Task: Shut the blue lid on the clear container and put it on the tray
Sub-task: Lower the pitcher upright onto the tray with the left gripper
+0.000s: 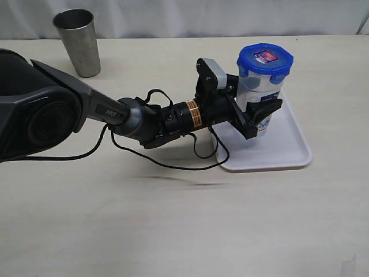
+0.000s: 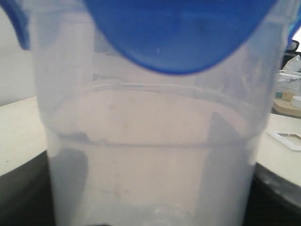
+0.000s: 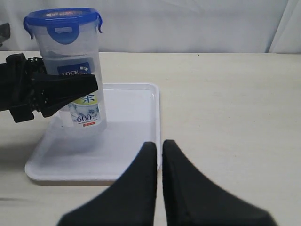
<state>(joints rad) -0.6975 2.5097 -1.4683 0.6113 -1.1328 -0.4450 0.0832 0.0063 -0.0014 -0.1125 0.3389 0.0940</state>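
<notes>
Bright, even light; soft shadows; left wrist view blurred.

A pale beige table (image 1: 173, 231) holds a white tray (image 1: 288, 151) at right and a steel cup (image 1: 78, 43) far left.

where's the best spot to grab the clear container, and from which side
The clear container's straight middle wall, below the blue lid's jutting flaps, approached level from the side: it is upright, tall and narrow. The left gripper clasps it there.

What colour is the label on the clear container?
Blue and white label, clearest in the right wrist view.
</notes>
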